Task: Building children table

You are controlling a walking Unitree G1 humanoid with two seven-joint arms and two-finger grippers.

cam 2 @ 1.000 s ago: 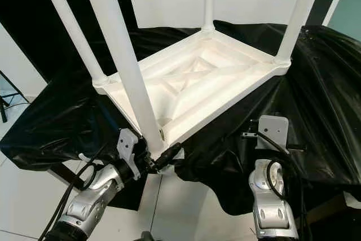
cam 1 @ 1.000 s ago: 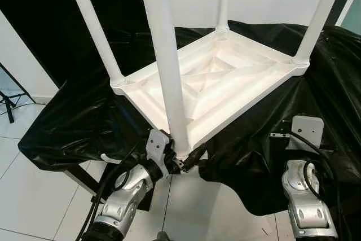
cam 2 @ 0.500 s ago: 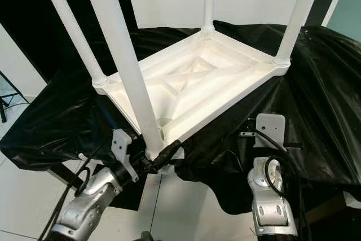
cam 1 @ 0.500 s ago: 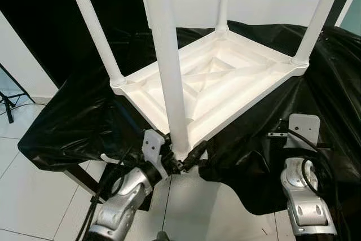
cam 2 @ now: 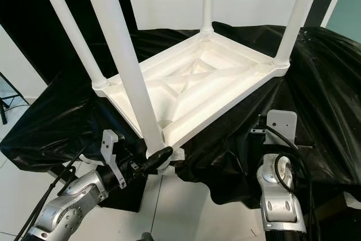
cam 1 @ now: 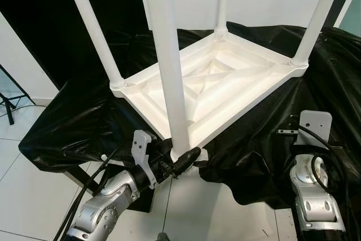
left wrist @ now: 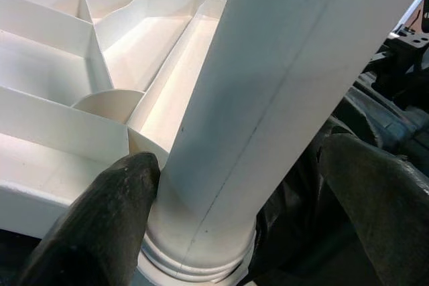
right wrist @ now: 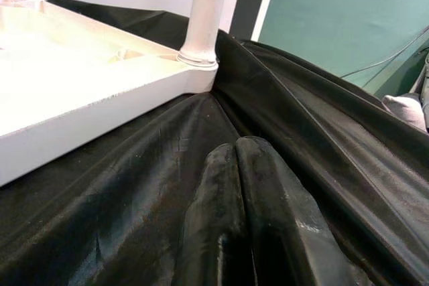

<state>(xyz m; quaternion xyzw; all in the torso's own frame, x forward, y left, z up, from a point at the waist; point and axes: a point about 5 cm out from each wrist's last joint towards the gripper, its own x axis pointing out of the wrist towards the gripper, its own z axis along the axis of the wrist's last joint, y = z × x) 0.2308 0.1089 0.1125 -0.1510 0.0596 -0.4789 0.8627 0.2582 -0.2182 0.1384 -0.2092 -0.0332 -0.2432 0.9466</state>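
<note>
A white plastic children's table [cam 1: 225, 86] lies upside down on a black cloth, its four legs pointing up. The nearest leg [cam 1: 169, 66] stands in the corner socket at the front edge. My left gripper [cam 1: 186, 157] is open and straddles the base of that leg. In the left wrist view one finger [left wrist: 114, 199] touches the socket collar while the other finger [left wrist: 375, 199] stands apart from the leg. My right gripper [right wrist: 236, 149] is shut and empty, low over the black cloth beside the table's right corner leg [right wrist: 204, 11].
The black cloth [cam 1: 73, 122] drapes over the support and hangs past its front edge. White tiled floor [cam 1: 22, 190] lies below on the left. A dark doorway [cam 1: 51, 21] and a white wall stand behind. My right arm [cam 1: 310, 187] is at the lower right.
My left wrist has drawn back to the left, with its fingers still at the leg's base. The right arm has shifted slightly right.
</note>
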